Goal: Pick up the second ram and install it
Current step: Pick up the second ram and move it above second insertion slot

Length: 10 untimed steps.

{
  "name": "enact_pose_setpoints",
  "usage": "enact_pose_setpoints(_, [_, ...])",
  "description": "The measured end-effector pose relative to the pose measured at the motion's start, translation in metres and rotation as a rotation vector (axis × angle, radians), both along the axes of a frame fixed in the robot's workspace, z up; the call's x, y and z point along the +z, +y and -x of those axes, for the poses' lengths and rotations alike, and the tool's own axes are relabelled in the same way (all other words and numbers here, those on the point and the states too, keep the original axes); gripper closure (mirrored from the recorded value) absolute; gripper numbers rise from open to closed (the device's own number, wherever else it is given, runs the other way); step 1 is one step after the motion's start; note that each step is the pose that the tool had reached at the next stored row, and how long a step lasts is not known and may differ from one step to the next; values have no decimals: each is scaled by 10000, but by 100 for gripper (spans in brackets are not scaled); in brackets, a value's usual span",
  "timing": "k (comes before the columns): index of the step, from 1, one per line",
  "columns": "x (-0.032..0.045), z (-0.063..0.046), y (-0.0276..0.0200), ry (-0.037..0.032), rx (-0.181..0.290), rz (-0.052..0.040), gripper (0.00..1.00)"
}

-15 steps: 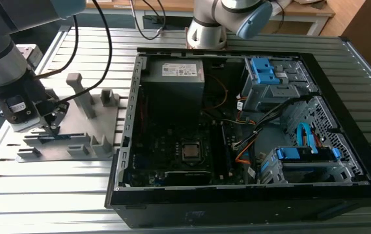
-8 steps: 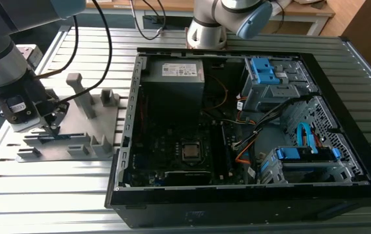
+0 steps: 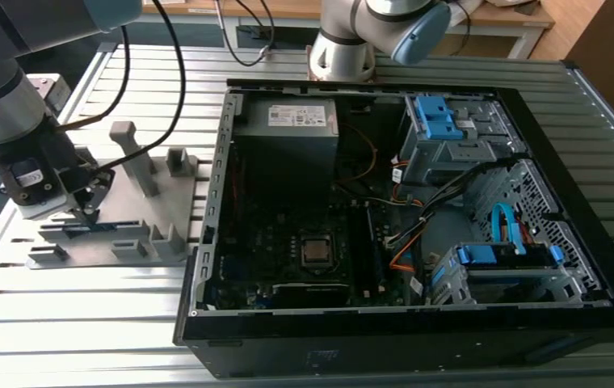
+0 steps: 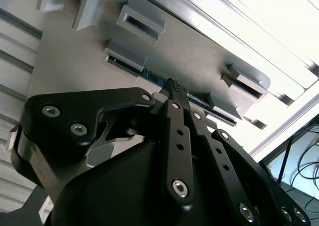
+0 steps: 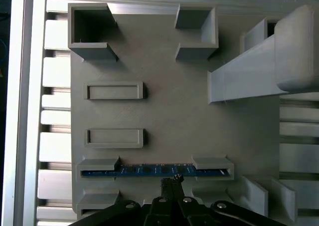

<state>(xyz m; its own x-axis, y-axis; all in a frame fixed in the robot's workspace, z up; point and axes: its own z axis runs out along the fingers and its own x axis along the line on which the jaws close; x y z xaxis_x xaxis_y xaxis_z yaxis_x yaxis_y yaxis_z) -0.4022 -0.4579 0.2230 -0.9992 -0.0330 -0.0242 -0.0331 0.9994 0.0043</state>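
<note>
Ram (image 5: 144,171) on edge in grey fixture (image 5: 164,116) — gripper (image 5: 172,180) right at its middle.

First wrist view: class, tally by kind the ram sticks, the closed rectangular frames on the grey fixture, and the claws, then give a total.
Ram: 1
Closed frames: 2
Claw: 1
Total: 4

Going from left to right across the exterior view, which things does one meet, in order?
Pincer → tall grey post → processor socket → lower blue drive bracket.
</note>
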Motion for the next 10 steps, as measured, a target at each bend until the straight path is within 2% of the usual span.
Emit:
enact_pose_setpoints(3, [0,0,1,-1,266,-1,90])
enact_pose_setpoints(10, [-1,0,0,0,1488,0,90])
